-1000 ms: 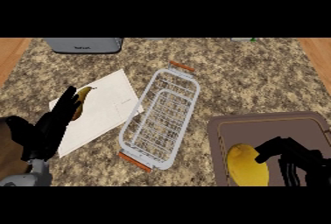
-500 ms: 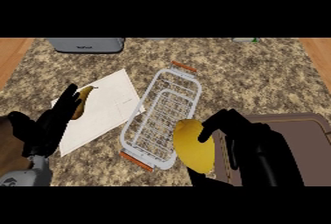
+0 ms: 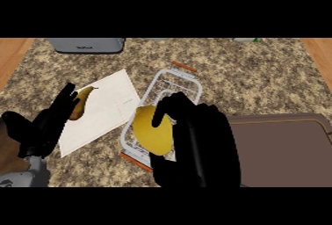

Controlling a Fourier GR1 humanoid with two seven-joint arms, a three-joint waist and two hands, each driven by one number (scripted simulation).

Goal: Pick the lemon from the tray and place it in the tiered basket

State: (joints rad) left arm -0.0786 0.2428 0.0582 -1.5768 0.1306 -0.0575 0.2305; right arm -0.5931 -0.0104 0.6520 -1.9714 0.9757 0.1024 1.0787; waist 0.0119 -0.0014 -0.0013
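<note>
**Item 1, lemon** [image 3: 150,136]: yellow, oval, long axis approx. 12–6 o'clock. Loc.: off the tray, over the 6 o'clock end of the tiered basket. Contact w/ the wire: can't tell.

**Holder, right hand** [image 3: 201,145]: fingers [image 3: 175,103] curled round the lemon's 12 and 3 o'clock sides, clamped on it. Hand hides the fruit's 3 o'clock flank.

**Item 2, tiered basket** [image 3: 176,85]: white wire, orange handles at 1 and 7 o'clock ends. Lies slantwise at view centre.

**Item 3, tray** [image 3: 279,145]: brown, at 3–4 o'clock, just beside the basket.

**Step in hand (est.):** set-down, late in the task.
- Bring the lemon toward the basket's middle, clear of the rim.
- Lower till the wire bears it, then part the fingers.
- It's round and likely to roll, so release low and lift the hand straight up.

**Other:**
- left hand [image 3: 45,127] at 9 o'clock, fingers straight and apart, resting.
- white sheet [image 3: 107,110] beside it, w/ a yellow-brown fruit [image 3: 82,102] at its 10 o'clock edge.
- grey appliance [image 3: 88,45] at 11 o'clock.
- All on the speckled tabletop [image 3: 259,79].
</note>
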